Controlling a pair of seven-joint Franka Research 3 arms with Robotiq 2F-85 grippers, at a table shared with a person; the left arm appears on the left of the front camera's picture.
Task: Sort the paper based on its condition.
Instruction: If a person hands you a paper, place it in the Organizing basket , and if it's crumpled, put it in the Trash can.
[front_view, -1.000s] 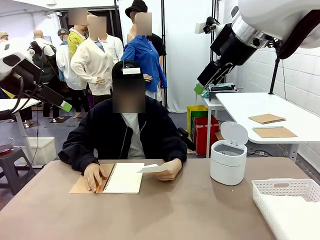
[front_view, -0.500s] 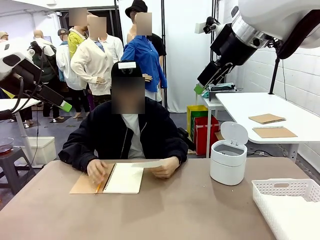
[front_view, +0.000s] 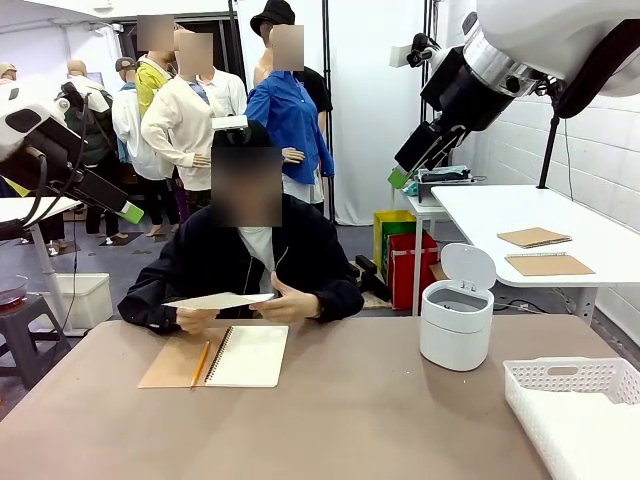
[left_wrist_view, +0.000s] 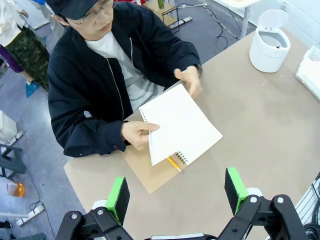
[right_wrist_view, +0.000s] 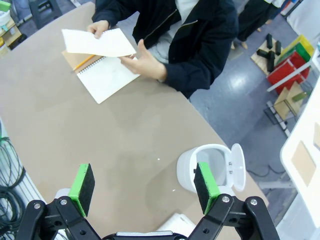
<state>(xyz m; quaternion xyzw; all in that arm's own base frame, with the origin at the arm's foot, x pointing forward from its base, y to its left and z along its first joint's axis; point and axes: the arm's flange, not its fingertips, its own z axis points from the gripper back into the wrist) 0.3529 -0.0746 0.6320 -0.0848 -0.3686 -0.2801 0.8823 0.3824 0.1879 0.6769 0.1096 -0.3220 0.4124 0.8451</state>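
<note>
**Operator:** Where is the paper, and what are my claws doing?

**Guide:** The paper (front_view: 218, 300) is one loose sheet in the air. The person's hand (front_view: 195, 319) holds it by one edge, just above the open notebook (front_view: 247, 356) at the far side of the table (front_view: 380, 420). Your left gripper (left_wrist_view: 176, 195) and your right gripper (right_wrist_view: 144, 186) both hang high over the table, fingers spread wide, with nothing between them.

**Operator:** How do I take it well?

**Guide:** I think you should wait until the sheet is offered toward you. It is thin and floppy, so come to a free edge, away from the person's fingers. Put the pads flat on both faces and close gently, because a hard or crooked pinch can crease it. Then you carry it to the white bin (front_view: 455, 335) or to the white basket (front_view: 565, 385).

**Operator:** Which one?

**Guide:** This I cannot tell you. The sheet looks smooth, with small holes along one edge, but fine creases or tears are too small to see. The basket is cut off by the picture's edge, and the inside of the bin is hard to make out.
</note>
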